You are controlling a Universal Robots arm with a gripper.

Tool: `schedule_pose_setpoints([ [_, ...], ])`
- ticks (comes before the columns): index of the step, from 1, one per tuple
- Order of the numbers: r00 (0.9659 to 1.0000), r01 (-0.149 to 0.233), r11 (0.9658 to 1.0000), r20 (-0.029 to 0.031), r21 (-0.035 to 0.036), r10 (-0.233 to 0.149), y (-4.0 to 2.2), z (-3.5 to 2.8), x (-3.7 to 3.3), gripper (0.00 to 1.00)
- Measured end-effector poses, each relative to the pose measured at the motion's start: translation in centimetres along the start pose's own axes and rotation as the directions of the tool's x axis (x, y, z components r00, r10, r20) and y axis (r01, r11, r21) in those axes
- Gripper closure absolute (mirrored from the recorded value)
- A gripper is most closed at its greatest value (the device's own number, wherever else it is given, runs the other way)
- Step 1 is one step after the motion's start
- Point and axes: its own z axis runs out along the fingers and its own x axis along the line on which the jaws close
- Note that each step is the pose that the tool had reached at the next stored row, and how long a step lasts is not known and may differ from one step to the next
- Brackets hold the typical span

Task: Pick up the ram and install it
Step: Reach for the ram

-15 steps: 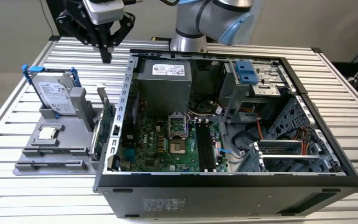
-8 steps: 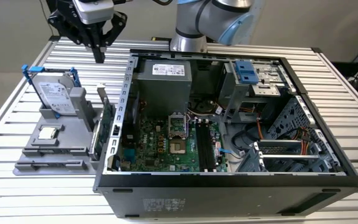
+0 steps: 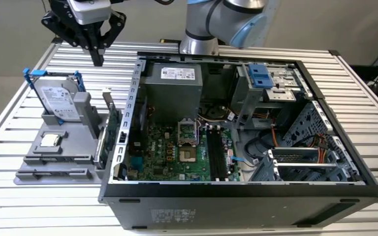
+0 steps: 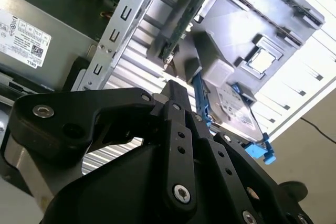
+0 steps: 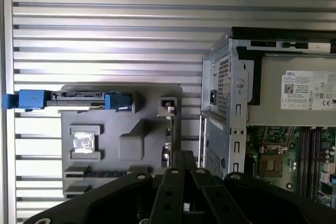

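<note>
The ram looks to be the thin stick standing on its long edge in the long low slots at the near end of the grey holder. My gripper hangs above the far end of that holder, fingers pointing down and shut with nothing between them. In both wrist views the black fingers are pressed together over the holder. The long dark memory slots lie on the motherboard inside the open computer case.
On the holder stand a silver hard drive with blue rails, a small square chip and a taller green card with a metal bracket. The case holds a power supply and drive cages. The slatted metal table lies underneath.
</note>
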Motion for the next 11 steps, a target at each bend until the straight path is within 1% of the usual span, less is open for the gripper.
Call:
schedule_pose_setpoints([
  [6,1.0,0.009,1.0,-0.0004,-0.0002,-0.009,0.06,-0.02,1.0,1.0],
  [11,1.0,0.009,1.0,-0.0004,-0.0002,-0.009,0.1,-0.03,1.52,1.0],
])
